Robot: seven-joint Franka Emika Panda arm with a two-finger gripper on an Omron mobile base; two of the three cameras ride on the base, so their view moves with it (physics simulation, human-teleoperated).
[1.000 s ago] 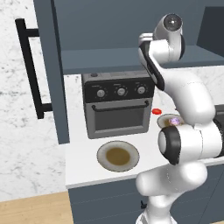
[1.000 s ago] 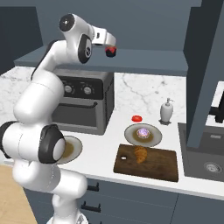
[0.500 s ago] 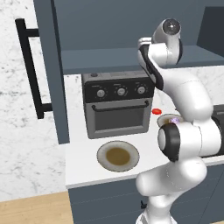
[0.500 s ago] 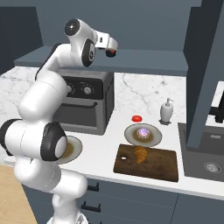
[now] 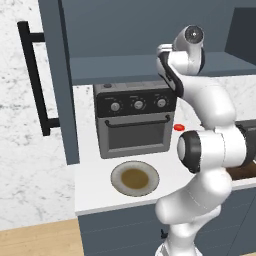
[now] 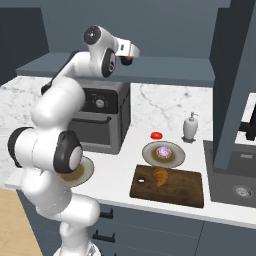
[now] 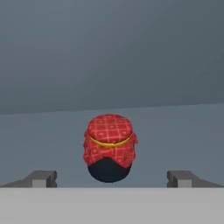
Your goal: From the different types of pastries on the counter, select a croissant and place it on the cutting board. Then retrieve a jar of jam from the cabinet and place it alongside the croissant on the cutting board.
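The jar of jam (image 7: 108, 146), with a red checked cover and a dark base, stands on the cabinet shelf (image 7: 183, 131). My gripper (image 7: 113, 178) is open, above and short of the jar, its fingertips (image 7: 42, 177) wide apart and not touching it. From the right base view the gripper (image 6: 131, 52) reaches over the shelf (image 6: 175, 75) with the jar (image 6: 127, 61) at its tip. On the counter, the croissant (image 6: 160, 176) lies on the dark cutting board (image 6: 190, 192). A purple-pink pastry (image 6: 162, 151) sits on a plate (image 6: 148, 149) behind the board.
A grey toaster oven (image 5: 132, 125) stands under the shelf, with an empty plate (image 5: 135, 178) in front of it. A flat red disc (image 6: 156, 135) and a soap dispenser (image 6: 189, 127) stand near the wall. The open cabinet door (image 5: 57, 75) carries a black handle (image 5: 35, 75). A sink (image 6: 235, 175) lies at right.
The hand has moved a little forward along the shelf toward the jar. The jar, croissant and plates have not moved.
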